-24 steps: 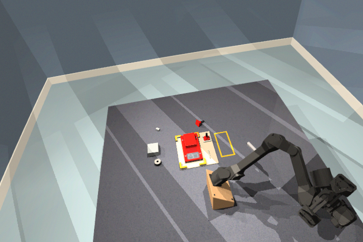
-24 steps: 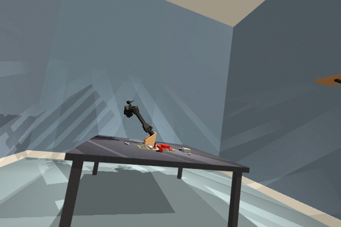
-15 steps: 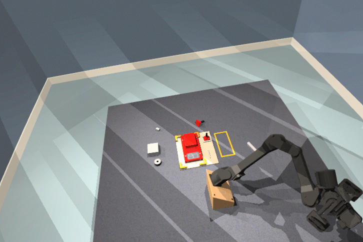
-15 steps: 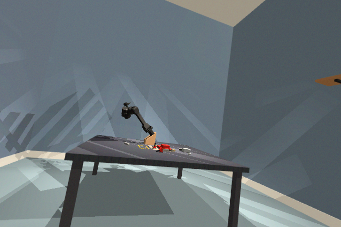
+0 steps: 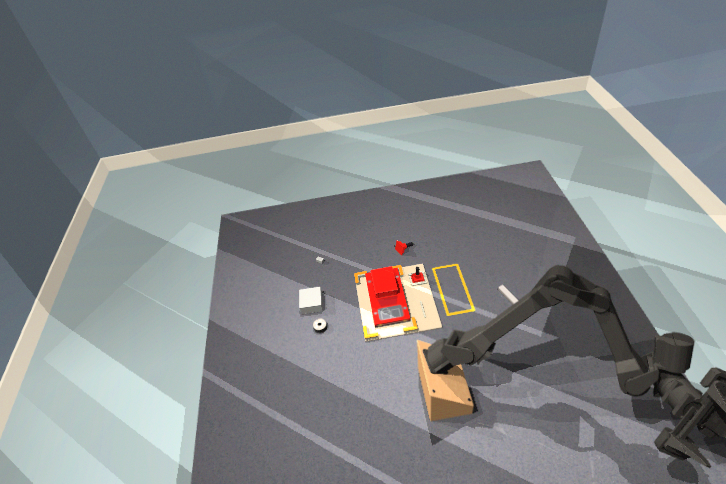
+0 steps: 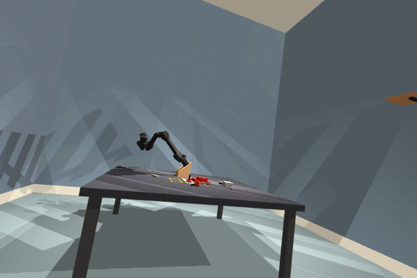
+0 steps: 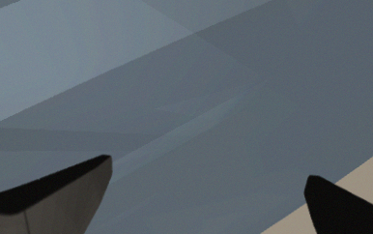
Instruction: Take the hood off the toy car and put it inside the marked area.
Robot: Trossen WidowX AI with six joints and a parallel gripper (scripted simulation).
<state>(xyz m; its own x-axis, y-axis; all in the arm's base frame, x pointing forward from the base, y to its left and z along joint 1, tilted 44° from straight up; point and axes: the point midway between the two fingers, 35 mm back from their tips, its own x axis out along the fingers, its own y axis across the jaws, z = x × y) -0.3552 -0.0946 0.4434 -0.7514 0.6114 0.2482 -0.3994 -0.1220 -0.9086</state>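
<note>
The red toy car (image 5: 394, 301) (image 6: 201, 179) lies on a beige board (image 5: 430, 320) between yellow and orange corner pieces. A raised red block (image 5: 384, 281) and a grey window panel (image 5: 390, 313) show on top; I cannot tell for sure which part is the hood. The marked area is a yellow outline (image 5: 460, 312) just right of the board in the top view, with nothing inside it. My gripper (image 5: 725, 444) (image 7: 208, 174) is open and empty, raised far right of the car and pointing away from it. The wrist view shows only walls beyond the fingers.
A red piece with a black stem (image 5: 401, 247) lies behind the board. A small red-and-black lever (image 5: 417, 276) stands on it. A white box (image 5: 310, 300), a round ring (image 5: 319, 325) and a small white piece (image 5: 320, 259) lie left. A pale bar (image 5: 507, 293) lies right.
</note>
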